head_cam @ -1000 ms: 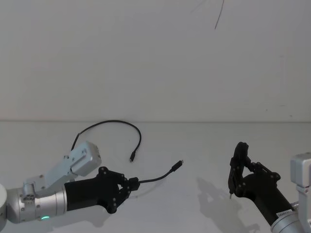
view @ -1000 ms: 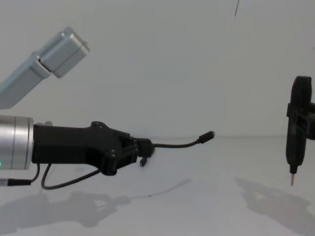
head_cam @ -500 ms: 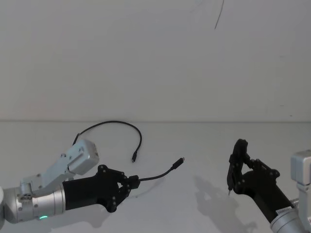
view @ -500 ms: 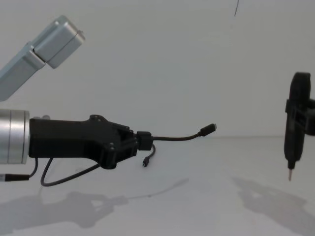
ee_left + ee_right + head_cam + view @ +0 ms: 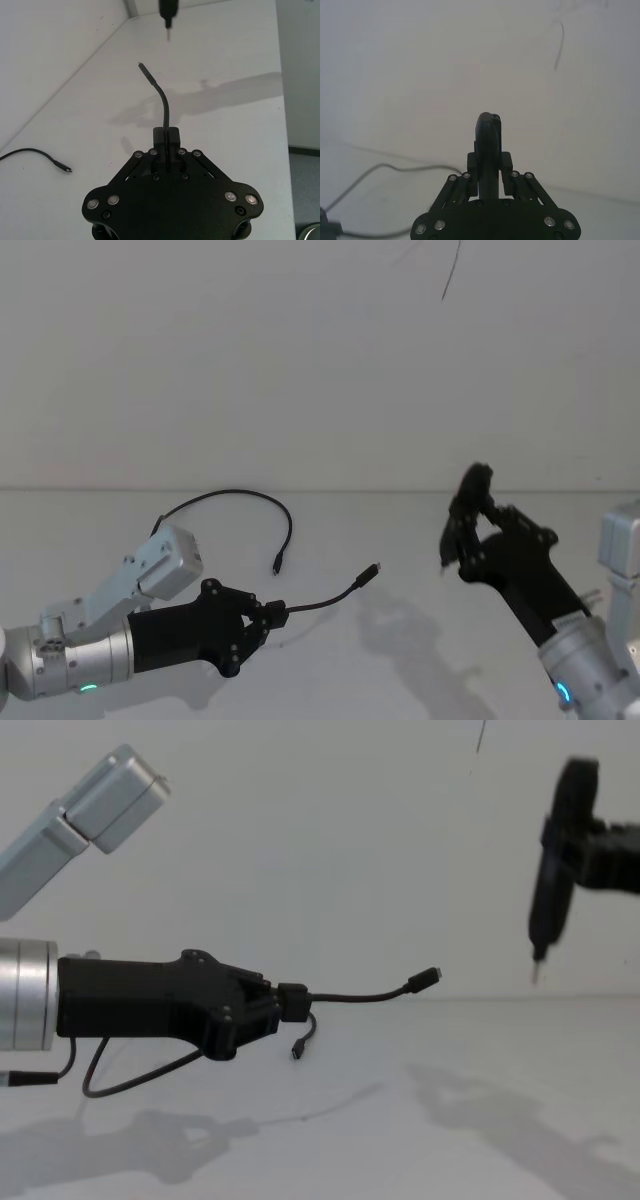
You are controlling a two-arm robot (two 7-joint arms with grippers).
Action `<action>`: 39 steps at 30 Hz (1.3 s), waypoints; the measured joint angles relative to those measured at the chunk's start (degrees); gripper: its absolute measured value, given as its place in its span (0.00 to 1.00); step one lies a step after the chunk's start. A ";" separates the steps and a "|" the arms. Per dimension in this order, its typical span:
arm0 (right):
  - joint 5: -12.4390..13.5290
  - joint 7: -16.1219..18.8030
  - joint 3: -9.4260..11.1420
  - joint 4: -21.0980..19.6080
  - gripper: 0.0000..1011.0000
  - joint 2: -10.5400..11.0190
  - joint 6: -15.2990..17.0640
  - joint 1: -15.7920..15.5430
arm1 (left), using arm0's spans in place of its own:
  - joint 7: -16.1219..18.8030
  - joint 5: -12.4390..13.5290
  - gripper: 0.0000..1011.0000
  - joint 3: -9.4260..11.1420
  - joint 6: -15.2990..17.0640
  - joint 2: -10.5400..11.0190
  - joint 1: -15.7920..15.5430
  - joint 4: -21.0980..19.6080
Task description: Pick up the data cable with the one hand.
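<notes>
The data cable (image 5: pixel 318 603) is a thin black cord. My left gripper (image 5: pixel 272 617) is shut on it just behind one plug. That plug (image 5: pixel 429 976) sticks out to the right in the air, above the white table (image 5: pixel 400 660). The rest of the cable (image 5: pixel 236 492) curves back in a loop, and its other plug (image 5: pixel 273 567) points toward me. In the left wrist view the cable (image 5: pixel 163 105) rises from the shut left gripper (image 5: pixel 166 139) and bends to the left. My right gripper (image 5: pixel 468 528) is raised at the right, shut on a black pen-shaped tool (image 5: pixel 548 905).
A plain white wall (image 5: pixel 300 360) stands behind the table, with a thin dark line (image 5: pixel 450 275) hanging near its top. The pen-shaped tool's metal tip (image 5: pixel 535 978) points down, well to the right of the cable's free plug.
My right gripper has risen with the pen-shaped tool and swung in toward the middle. The left gripper has lifted a little and keeps its hold on the cable.
</notes>
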 joint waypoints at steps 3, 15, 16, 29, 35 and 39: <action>-0.31 0.68 -0.59 0.56 0.27 -0.76 -1.34 1.61 | 0.02 -0.02 0.04 -0.02 0.01 0.02 0.02 -0.05; -1.18 2.00 -2.07 3.31 0.27 -3.85 -4.07 6.25 | 0.05 -0.11 0.04 -0.06 0.01 0.08 0.08 -0.20; -1.19 2.11 -2.15 3.68 0.27 -4.17 -4.17 6.64 | 0.05 -0.11 0.04 -0.06 0.01 0.08 0.09 -0.21; -1.01 2.94 -2.23 6.67 0.27 -5.89 -3.79 8.62 | 0.04 -0.11 0.04 -0.06 0.01 0.11 0.10 -0.27; -0.75 3.48 -2.15 7.77 0.27 -6.47 -2.97 9.28 | 0.05 -0.11 0.04 -0.06 0.00 0.11 0.10 -0.28; -0.31 4.15 -2.06 8.40 0.27 -6.66 -2.23 9.55 | 0.05 -0.11 0.04 -0.06 0.00 0.10 0.10 -0.29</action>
